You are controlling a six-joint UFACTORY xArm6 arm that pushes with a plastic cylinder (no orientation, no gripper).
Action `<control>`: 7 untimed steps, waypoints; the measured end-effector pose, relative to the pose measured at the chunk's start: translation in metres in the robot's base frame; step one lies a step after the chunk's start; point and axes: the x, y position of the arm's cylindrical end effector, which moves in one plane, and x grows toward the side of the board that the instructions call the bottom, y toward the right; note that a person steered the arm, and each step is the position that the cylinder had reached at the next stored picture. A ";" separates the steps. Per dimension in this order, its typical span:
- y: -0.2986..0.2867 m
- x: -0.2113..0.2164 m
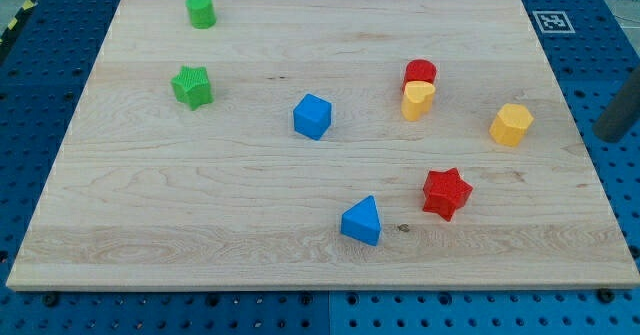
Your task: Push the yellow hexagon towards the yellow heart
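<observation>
One light, rigid yellow hexagon (511, 124) should slide easily; push its right face toward the yellow heart (418, 100); my tip (609, 136), fingerless, sits right

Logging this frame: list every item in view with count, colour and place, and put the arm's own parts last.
green cylinder: 1, green, near the view's top left corner of the board
green star: 1, green, left side, below the cylinder
blue cube: 1, blue, centre
red cylinder: 1, red, right of centre, touching the heart from above
yellow heart: 1, yellow, just below the red cylinder
yellow hexagon: 1, yellow, right side, apart from the heart
red star: 1, red, lower right
blue triangular block: 1, blue, lower centre
wooden board: 1, light wood, on a blue pegboard
marker tag: 1, black and white, top right
my tip: 1, dark rod, view's right edge, right of the hexagon, off the board
</observation>
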 end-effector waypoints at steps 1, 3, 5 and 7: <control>-0.019 0.009; -0.095 0.010; -0.097 0.008; -0.070 0.007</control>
